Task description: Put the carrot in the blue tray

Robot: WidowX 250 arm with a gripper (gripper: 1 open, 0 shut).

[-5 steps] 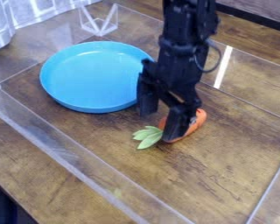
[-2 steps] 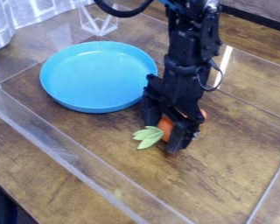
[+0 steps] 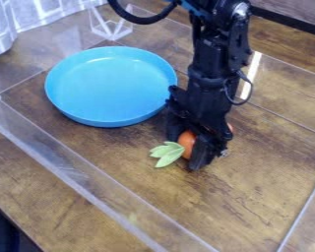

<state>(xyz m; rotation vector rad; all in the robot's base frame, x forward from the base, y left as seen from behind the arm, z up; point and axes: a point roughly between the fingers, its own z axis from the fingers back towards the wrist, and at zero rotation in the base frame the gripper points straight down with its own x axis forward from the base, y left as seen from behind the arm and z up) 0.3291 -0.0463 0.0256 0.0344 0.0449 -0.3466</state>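
The orange carrot [image 3: 187, 145] lies on the wooden table, its pale green leaves [image 3: 165, 154] pointing left, just right of the blue tray [image 3: 107, 84]. My black gripper [image 3: 193, 148] points straight down over the carrot, with its fingers [image 3: 211, 150] pressed against the orange body on both sides, shut on it. Most of the carrot is hidden behind the fingers. The carrot still rests on the table surface. The round blue tray holds nothing.
A clear plastic wall [image 3: 82, 167] runs diagonally along the front left of the wooden table [image 3: 266, 187]. A clear stand [image 3: 110, 20] sits at the back left.
My gripper came down over the carrot and its fingers closed in from a wide stance onto the orange body. The carrot has stayed in place.
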